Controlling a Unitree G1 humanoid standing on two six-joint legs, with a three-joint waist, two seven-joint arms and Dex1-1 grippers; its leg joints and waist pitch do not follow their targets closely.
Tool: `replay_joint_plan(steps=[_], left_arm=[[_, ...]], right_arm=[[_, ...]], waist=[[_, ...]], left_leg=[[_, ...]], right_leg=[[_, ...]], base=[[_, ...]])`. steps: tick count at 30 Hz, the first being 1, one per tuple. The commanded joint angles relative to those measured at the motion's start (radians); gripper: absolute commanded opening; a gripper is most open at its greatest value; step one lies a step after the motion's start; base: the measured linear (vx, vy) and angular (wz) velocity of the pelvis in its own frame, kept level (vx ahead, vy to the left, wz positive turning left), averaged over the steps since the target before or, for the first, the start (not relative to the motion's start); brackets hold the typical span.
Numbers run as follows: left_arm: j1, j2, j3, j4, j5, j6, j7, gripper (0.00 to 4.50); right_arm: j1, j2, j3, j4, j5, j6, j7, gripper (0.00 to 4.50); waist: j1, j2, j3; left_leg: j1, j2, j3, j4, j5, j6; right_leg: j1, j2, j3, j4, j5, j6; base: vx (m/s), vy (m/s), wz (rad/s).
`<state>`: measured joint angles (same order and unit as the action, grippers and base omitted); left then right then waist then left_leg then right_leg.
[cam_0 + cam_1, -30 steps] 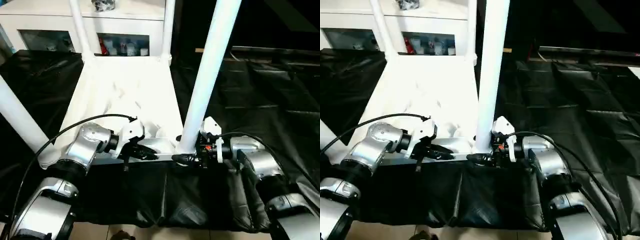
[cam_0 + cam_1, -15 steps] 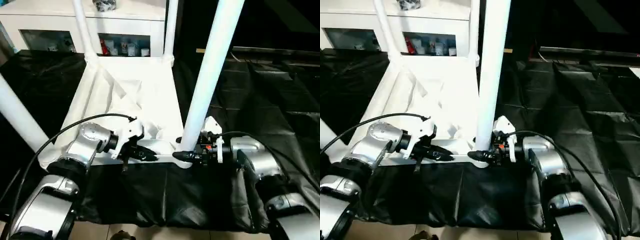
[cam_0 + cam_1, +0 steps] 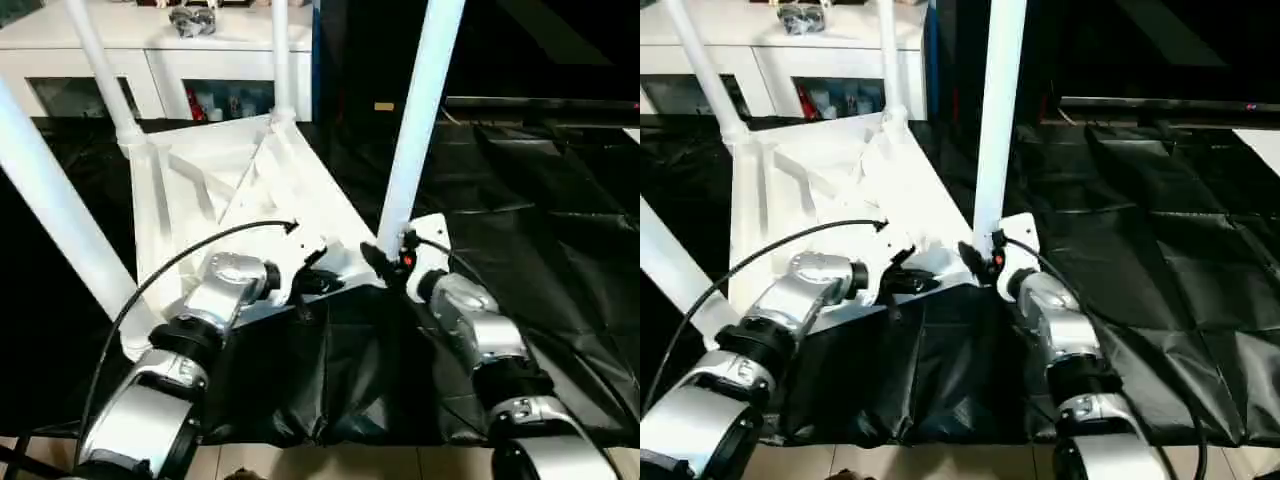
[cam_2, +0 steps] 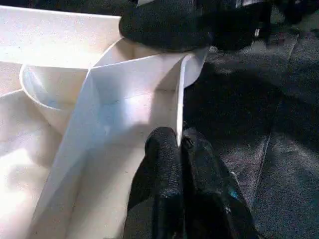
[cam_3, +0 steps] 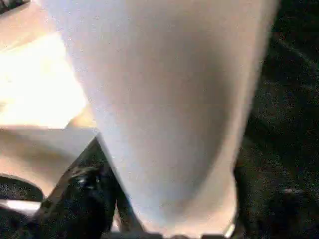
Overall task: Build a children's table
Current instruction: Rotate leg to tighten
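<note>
With my left end effector (image 4: 178,149) pinching the tabletop (image 3: 240,190) rim and my right end effector (image 3: 385,265) clamped around the near leg (image 3: 415,120), I judge all four legs seated, so flipping the table comes next.

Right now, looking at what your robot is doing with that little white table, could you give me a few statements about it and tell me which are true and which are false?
1. The tabletop lies upside down, ribbed underside up. True.
2. All four legs stand in their corner sockets. True: four white legs rise from the corners, including the near right leg.
3. The right gripper rests far from any leg. False: its black fingers sit on either side of the base of the near right leg.
4. The left gripper pinches a thin rib at the tabletop's edge. True.
5. The table lies on a bare wooden floor. False: it lies on black sheeting.
6. A white cabinet with glass doors stands behind the table. True.
</note>
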<state>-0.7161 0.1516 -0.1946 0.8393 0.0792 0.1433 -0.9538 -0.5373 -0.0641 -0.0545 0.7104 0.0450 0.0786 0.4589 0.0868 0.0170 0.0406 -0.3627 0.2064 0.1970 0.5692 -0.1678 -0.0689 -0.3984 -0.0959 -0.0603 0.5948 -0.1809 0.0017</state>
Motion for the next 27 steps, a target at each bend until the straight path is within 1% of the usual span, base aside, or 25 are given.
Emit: replay_joint_plan(steps=[1,3,4,5,6,7,8,10,11,12,13,14,15,16,17,18,19,20,21,22,25,26,27], left_arm=[[0.006,-0.055,-0.039,-0.004,-0.011,-0.024,-0.018,0.00],[0.009,-0.022,-0.039,-0.007,-0.011,-0.046,-0.054,0.00],[0.010,0.005,-0.035,-0.006,-0.015,-0.052,-0.081,0.00],[0.012,0.015,-0.034,-0.010,-0.020,-0.056,-0.100,0.00],[0.014,0.021,-0.033,-0.012,-0.024,-0.059,-0.113,0.00],[0.018,0.033,-0.032,-0.020,-0.032,-0.059,-0.143,0.00],[0.023,0.046,-0.033,-0.029,-0.039,-0.066,-0.179,0.00],[0.034,0.064,-0.036,-0.045,-0.055,-0.083,-0.245,0.00],[0.034,0.064,-0.036,-0.045,-0.055,-0.083,-0.245,0.00],[0.041,0.083,-0.038,-0.059,-0.068,-0.083,-0.304,0.00],[0.044,0.098,-0.039,-0.063,-0.075,-0.080,-0.341,0.00],[0.043,0.104,-0.041,-0.062,-0.076,-0.080,-0.354,0.00],[0.041,0.112,-0.044,-0.059,-0.077,-0.081,-0.371,0.00],[0.038,0.121,-0.046,-0.052,-0.076,-0.085,-0.388,0.00],[0.036,0.123,-0.046,-0.049,-0.076,-0.087,-0.394,0.00],[0.033,0.130,-0.050,-0.040,-0.071,-0.094,-0.406,0.00],[0.029,0.134,-0.052,-0.033,-0.067,-0.100,-0.414,0.00],[0.022,0.141,-0.056,-0.021,-0.062,-0.105,-0.424,0.00],[0.021,0.144,-0.056,-0.020,-0.062,-0.107,-0.427,0.00],[0.017,0.148,-0.056,-0.015,-0.063,-0.109,-0.432,0.00],[0.011,0.152,-0.056,-0.013,-0.066,-0.107,-0.442,0.00],[0.010,0.152,-0.055,-0.012,-0.066,-0.107,-0.445,0.00],[0.010,0.153,-0.055,-0.011,-0.065,-0.108,-0.446,0.00]], right_arm=[[0.005,0.053,0.091,-0.028,0.020,0.004,0.090,3.59],[0.009,0.013,0.081,-0.042,0.045,0.008,0.151,3.64],[0.013,-0.029,0.086,-0.052,0.050,0.007,0.212,3.82],[0.015,-0.046,0.094,-0.058,0.048,0.002,0.241,3.82],[0.017,-0.056,0.098,-0.061,0.047,-0.002,0.259,4.03],[0.019,-0.077,0.108,-0.067,0.042,-0.006,0.291,4.10],[0.020,-0.095,0.116,-0.070,0.036,-0.008,0.333,4.10],[0.022,-0.123,0.129,-0.074,0.036,-0.014,0.412,4.17],[0.022,-0.123,0.129,-0.074,0.036,-0.014,0.412,4.17],[0.018,-0.155,0.143,-0.069,0.040,-0.021,0.496,4.17],[0.013,-0.180,0.153,-0.065,0.049,-0.021,0.569,4.17],[0.010,-0.191,0.158,-0.063,0.056,-0.016,0.601,4.17],[0.005,-0.206,0.166,-0.061,0.069,-0.007,0.647,4.17],[-0.002,-0.220,0.176,-0.051,0.073,-0.004,0.692,4.00],[-0.005,-0.224,0.179,-0.048,0.075,-0.004,0.706,3.89],[-0.012,-0.232,0.190,-0.039,0.076,0.003,0.743,3.89],[-0.018,-0.238,0.200,-0.032,0.074,0.006,0.770,3.80],[-0.028,-0.242,0.213,-0.020,0.073,0.021,0.809,3.64],[-0.031,-0.242,0.216,-0.015,0.073,0.026,0.821,3.64],[-0.037,-0.238,0.217,-0.005,0.070,0.018,0.827,3.51],[-0.046,-0.231,0.219,0.007,0.077,0.017,0.846,3.28],[-0.047,-0.229,0.221,0.009,0.078,0.015,0.849,3.28],[-0.047,-0.227,0.223,0.009,0.081,0.018,0.854,3.19]], waist=[[-0.004,-0.009,-0.051],[-0.003,-0.011,-0.053],[0.000,-0.011,-0.055],[0.000,-0.012,-0.055],[0.001,-0.011,-0.056],[0.002,-0.012,-0.058],[0.004,-0.013,-0.058],[0.006,-0.011,-0.060],[0.007,-0.010,-0.063],[0.007,-0.010,-0.063],[0.011,-0.009,-0.066],[0.011,-0.010,-0.066],[0.013,-0.010,-0.066],[0.014,-0.010,-0.066],[0.016,-0.011,-0.066],[0.017,-0.014,-0.066],[0.021,-0.012,-0.063],[0.022,-0.015,-0.063],[0.025,-0.014,-0.061],[0.027,-0.014,-0.061],[0.026,-0.014,-0.061],[0.027,-0.013,-0.061],[0.028,-0.013,-0.060]], left_leg=[[0.013,0.018,-0.016,-0.073,-0.315,0.011],[0.012,0.019,-0.015,-0.071,-0.314,0.018],[0.010,0.020,-0.015,-0.070,-0.300,0.027],[0.009,0.021,-0.014,-0.069,-0.292,0.030],[0.006,0.020,-0.012,-0.067,-0.273,0.036],[0.003,0.020,-0.011,-0.065,-0.250,0.039],[0.002,0.021,-0.010,-0.063,-0.229,0.046],[0.002,0.022,-0.009,-0.059,-0.217,0.053],[0.000,0.024,-0.008,-0.057,-0.194,0.062],[0.001,0.024,-0.007,-0.056,-0.183,0.065],[0.002,0.025,-0.005,-0.051,-0.161,0.083],[0.002,0.025,-0.005,-0.051,-0.159,0.089],[0.003,0.024,-0.004,-0.049,-0.159,0.099],[0.004,0.025,-0.004,-0.049,-0.155,0.101],[0.005,0.026,-0.004,-0.049,-0.155,0.105],[0.004,0.026,-0.004,-0.049,-0.152,0.107],[0.006,0.027,-0.004,-0.050,-0.167,0.100],[0.007,0.027,-0.003,-0.050,-0.176,0.097],[0.008,0.029,-0.003,-0.052,-0.191,0.088],[0.010,0.030,-0.004,-0.053,-0.200,0.078],[0.008,0.029,-0.005,-0.055,-0.201,0.065],[0.009,0.029,-0.005,-0.056,-0.202,0.062],[0.012,0.030,-0.004,-0.055,-0.208,0.060]], right_leg=[[0.031,-0.046,0.033,-0.092,-0.383,-0.149],[0.033,-0.046,0.033,-0.090,-0.363,-0.155],[0.037,-0.047,0.034,-0.086,-0.330,-0.163],[0.036,-0.046,0.034,-0.084,-0.314,-0.168],[0.038,-0.046,0.034,-0.080,-0.285,-0.179],[0.042,-0.047,0.033,-0.075,-0.254,-0.190],[0.043,-0.046,0.032,-0.072,-0.230,-0.198],[0.044,-0.045,0.031,-0.068,-0.204,-0.211],[0.045,-0.044,0.030,-0.061,-0.157,-0.227],[0.044,-0.043,0.031,-0.058,-0.130,-0.235],[0.045,-0.042,0.030,-0.049,-0.062,-0.263],[0.046,-0.041,0.029,-0.048,-0.050,-0.269],[0.048,-0.041,0.028,-0.046,-0.042,-0.277],[0.047,-0.041,0.029,-0.045,-0.036,-0.280],[0.046,-0.043,0.029,-0.046,-0.038,-0.284],[0.047,-0.043,0.029,-0.045,-0.039,-0.285],[0.045,-0.044,0.029,-0.049,-0.076,-0.283],[0.044,-0.045,0.029,-0.051,-0.092,-0.281],[0.043,-0.047,0.031,-0.054,-0.122,-0.274],[0.042,-0.049,0.031,-0.054,-0.140,-0.271],[0.043,-0.049,0.031,-0.054,-0.155,-0.265],[0.042,-0.049,0.031,-0.055,-0.158,-0.264],[0.040,-0.049,0.032,-0.056,-0.160,-0.265]], base=[[0.000,0.000,0.00],[0.000,0.000,0.00],[0.000,0.000,0.00],[0.000,0.000,0.00],[0.000,0.000,0.00],[0.000,0.000,0.00],[0.000,0.000,0.00],[0.000,0.000,0.00],[0.000,0.000,0.00],[0.000,0.000,0.00],[0.000,0.000,0.00],[0.000,0.000,0.00],[0.000,0.000,0.00],[0.000,0.000,0.00],[0.000,0.000,0.00],[0.000,0.000,0.00],[0.000,0.000,0.00],[0.000,0.000,0.00],[0.000,0.000,0.00],[0.000,0.000,0.00],[0.000,0.000,0.00],[0.000,0.000,0.00],[0.000,0.000,0.00]])
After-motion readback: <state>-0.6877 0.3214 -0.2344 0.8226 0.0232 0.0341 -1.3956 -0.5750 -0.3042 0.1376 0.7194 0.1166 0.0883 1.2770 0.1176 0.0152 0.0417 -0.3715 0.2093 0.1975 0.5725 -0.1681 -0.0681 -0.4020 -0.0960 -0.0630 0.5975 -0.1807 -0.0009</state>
